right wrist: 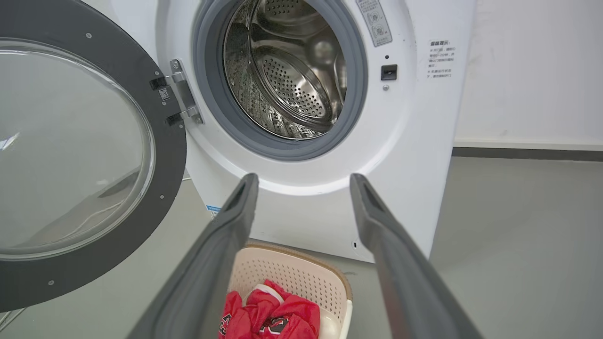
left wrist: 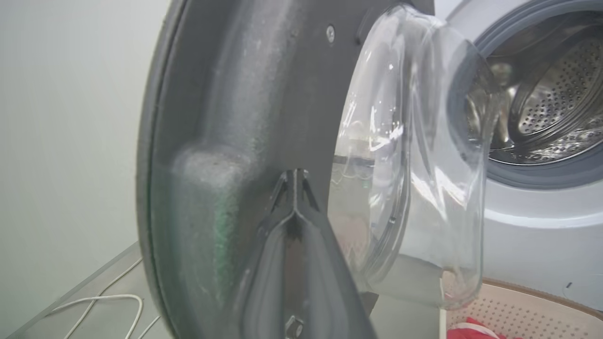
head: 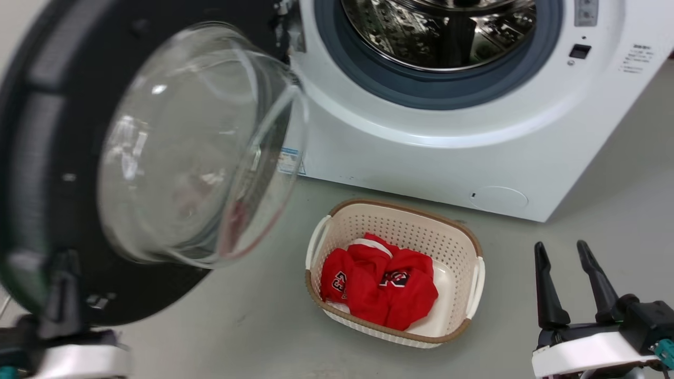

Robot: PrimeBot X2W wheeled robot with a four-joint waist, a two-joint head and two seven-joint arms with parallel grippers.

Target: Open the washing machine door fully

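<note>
The washing machine door [head: 42, 131] stands swung out to the left, its clear glass bowl [head: 195, 147] bulging toward me. It hangs from a metal hinge [right wrist: 181, 96] on the white washing machine [head: 421, 152], whose steel drum [head: 437, 31] is exposed. My left gripper [head: 66, 263] is shut, and its joined fingertips [left wrist: 294, 181] rest against the door's black inner face [left wrist: 245, 94], beside the bowl. My right gripper [head: 571, 273] is open and holds nothing, low at the right. In the right wrist view its fingers [right wrist: 240, 202] point at the machine's front [right wrist: 414, 141].
A cream laundry basket [head: 400, 209] with red clothes [head: 384, 287] sits on the grey floor in front of the machine, between the two arms. A white cable [left wrist: 103, 301] lies on the floor behind the door. A wall runs to the machine's right.
</note>
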